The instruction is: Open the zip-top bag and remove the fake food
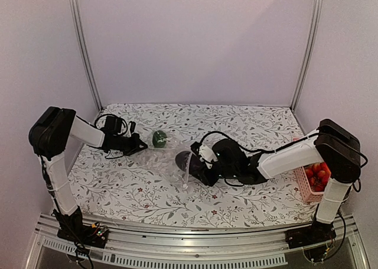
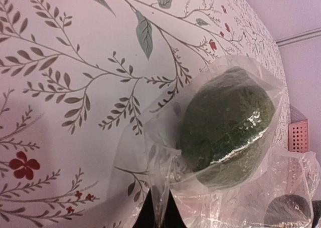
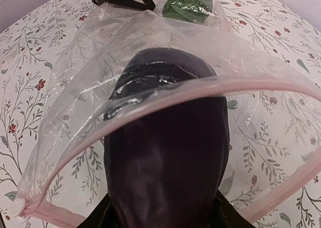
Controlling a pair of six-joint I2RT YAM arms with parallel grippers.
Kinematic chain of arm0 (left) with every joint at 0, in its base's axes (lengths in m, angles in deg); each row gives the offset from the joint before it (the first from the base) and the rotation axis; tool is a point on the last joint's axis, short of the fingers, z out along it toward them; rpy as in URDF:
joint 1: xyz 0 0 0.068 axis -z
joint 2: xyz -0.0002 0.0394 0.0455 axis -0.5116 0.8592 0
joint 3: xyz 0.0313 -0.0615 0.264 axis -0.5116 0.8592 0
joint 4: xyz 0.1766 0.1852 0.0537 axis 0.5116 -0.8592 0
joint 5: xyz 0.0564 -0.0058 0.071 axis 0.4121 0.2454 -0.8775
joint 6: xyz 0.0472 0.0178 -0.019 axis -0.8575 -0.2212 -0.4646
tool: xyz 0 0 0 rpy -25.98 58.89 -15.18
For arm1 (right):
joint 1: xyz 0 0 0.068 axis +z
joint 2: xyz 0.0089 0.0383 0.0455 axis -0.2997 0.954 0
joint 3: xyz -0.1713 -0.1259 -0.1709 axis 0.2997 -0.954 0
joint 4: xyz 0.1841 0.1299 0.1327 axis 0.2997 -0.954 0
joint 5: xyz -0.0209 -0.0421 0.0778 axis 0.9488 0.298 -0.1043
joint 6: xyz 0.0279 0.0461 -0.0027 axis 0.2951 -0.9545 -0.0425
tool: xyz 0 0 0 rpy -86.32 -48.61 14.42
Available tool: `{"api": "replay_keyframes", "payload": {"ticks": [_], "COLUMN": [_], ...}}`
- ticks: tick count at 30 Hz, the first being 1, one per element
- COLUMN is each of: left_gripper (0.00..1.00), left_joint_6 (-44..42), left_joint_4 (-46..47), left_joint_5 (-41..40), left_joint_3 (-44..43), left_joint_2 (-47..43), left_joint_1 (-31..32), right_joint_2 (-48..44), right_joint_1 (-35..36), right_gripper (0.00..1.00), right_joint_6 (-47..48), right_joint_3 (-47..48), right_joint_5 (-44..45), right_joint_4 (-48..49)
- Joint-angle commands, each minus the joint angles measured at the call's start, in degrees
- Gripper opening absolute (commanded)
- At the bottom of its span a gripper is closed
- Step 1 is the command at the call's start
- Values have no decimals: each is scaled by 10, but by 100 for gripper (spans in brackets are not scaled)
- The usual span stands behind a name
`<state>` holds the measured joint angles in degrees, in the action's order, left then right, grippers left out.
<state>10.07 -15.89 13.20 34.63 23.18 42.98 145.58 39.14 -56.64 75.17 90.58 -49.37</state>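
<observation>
Bag mouth open, purple piece held in the right claw.

From above, the zip-top bag (image 1: pixel 159 164) lies mid-table (image 1: pixel 118 186). The left gripper (image 1: pixel 140 145) is at its far-left corner and the right gripper (image 1: pixel 188 162) at its mouth, on the dark purple piece (image 1: pixel 182 159). The green piece (image 1: pixel 159 139) sits in the bag's far end, and red pieces (image 1: pixel 319 175) lie in the pink basket (image 1: pixel 304 193). In the left wrist view, the jaws are nipped together on a fold of film just below the green piece (image 2: pixel 225 123) (the plastic wraps it closely). In the right wrist view, the fingers (image 3: pixel 98 215) clamp the purple piece's flanks, the bag's pink zip rim arcs across it, and its far half lies under film.
</observation>
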Motion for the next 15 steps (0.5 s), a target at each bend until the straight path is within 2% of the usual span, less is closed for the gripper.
{"api": "replay_keyframes", "payload": {"ticks": [1,9,15], "left_gripper": [0,0,0], "left_joint_6": [1,11,18], "left_joint_4": [-6,-1,9], "left_joint_5": [-13,-21,-8], "left_joint_3": [8,8,1], "left_joint_2": [-16,-14,1], "left_joint_1": [-5,-6,-6], "right_joint_2": [-42,-161,-252], "right_joint_1": [-3,-63,-123], "right_gripper": [34,34,34], "right_joint_6": [-22,-85,-106], "right_joint_3": [-17,-107,-118], "right_joint_5": [47,13,1], "right_joint_4": [-73,-112,-163]}}
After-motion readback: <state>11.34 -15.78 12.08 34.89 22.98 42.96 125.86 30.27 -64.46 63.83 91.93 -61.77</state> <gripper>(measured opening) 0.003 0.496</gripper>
